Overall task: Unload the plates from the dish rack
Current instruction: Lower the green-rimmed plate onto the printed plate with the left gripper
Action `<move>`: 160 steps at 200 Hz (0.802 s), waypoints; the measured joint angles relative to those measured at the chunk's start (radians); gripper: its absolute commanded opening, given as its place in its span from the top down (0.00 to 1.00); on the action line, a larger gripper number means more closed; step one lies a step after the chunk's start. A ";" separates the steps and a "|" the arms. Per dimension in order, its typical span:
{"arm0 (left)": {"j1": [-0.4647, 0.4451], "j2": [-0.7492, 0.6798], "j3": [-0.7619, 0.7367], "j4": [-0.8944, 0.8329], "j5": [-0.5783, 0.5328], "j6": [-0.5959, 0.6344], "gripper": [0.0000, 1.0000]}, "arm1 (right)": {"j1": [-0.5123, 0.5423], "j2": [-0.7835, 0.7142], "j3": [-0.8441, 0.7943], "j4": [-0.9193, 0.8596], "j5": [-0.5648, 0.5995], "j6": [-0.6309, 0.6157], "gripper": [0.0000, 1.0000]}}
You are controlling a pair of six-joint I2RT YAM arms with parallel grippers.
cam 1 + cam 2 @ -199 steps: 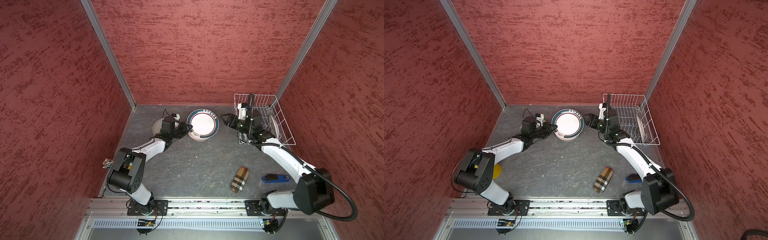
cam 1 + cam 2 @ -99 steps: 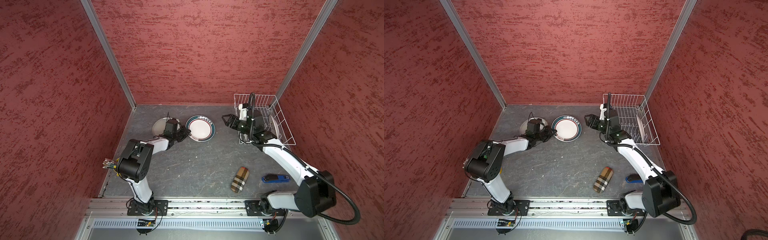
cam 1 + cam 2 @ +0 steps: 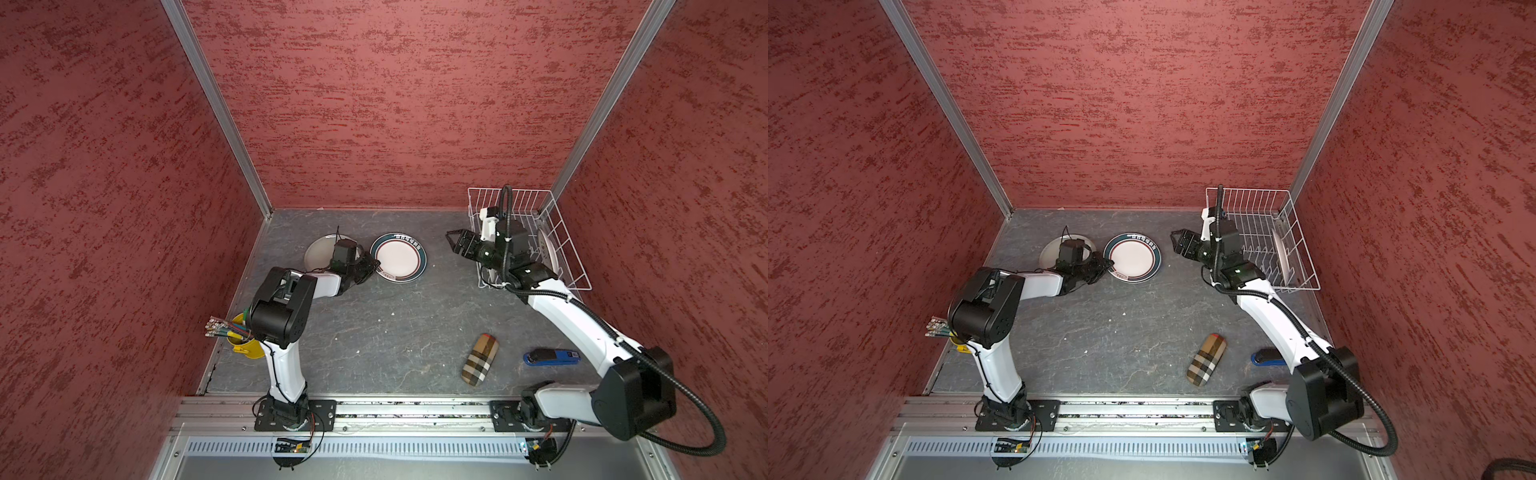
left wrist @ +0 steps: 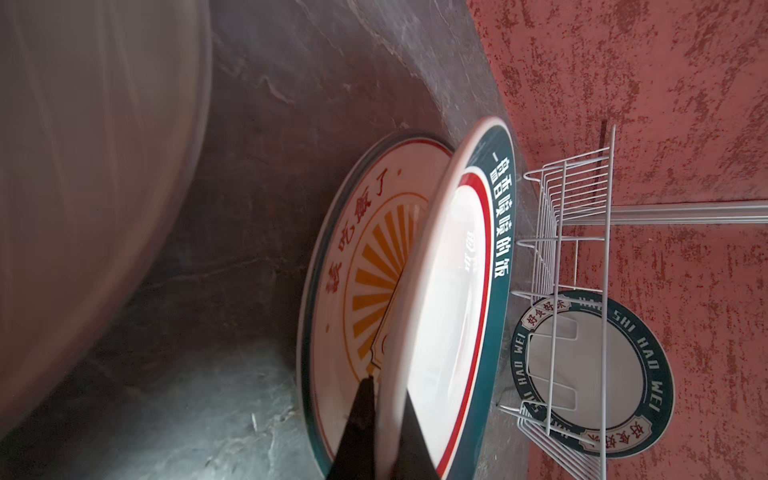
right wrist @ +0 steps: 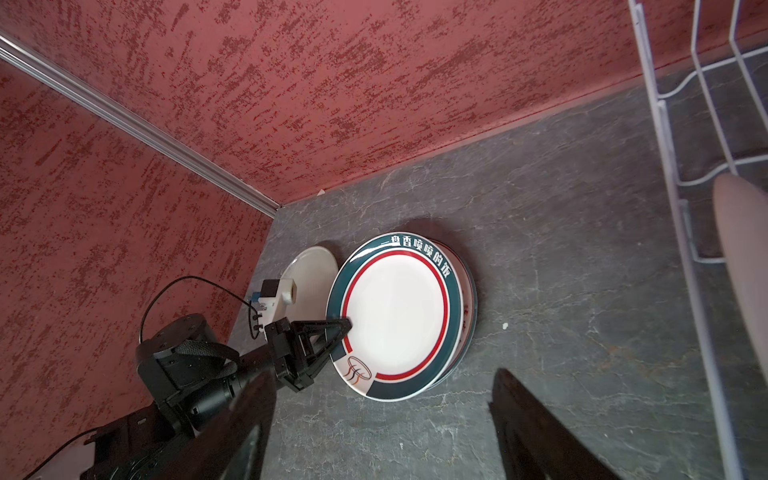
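Surface: dark grey stone-look tabletop [image 3: 374, 332], enclosed by red textured walls [image 3: 395, 104] on three sides. My left gripper [image 3: 372, 266] is clamped on the rim of the teal-rimmed plate [image 3: 401, 257], which sits at the centre of both top views, tilted over a sunburst plate [image 4: 374, 266]. My right gripper [image 3: 455, 243] stands wide and empty beside the dish rack [image 3: 571, 257] at right. In the rack one lettered plate [image 3: 1282, 253] stands upright. A pale grey plate [image 3: 316, 255] lies left of centre.

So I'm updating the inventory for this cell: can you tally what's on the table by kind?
Plates: 4 (plain pale plate, teal-rimmed plate, sunburst plate under it, racked plate)
Dish rack: 1
Plaid case: 1
Blue stapler: 1
Yellow cup holding pens: 1
Total: 8
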 measured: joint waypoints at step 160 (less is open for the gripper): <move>0.005 0.056 0.031 -0.002 0.021 -0.007 0.82 | -0.003 0.000 0.000 -0.008 0.016 -0.014 0.18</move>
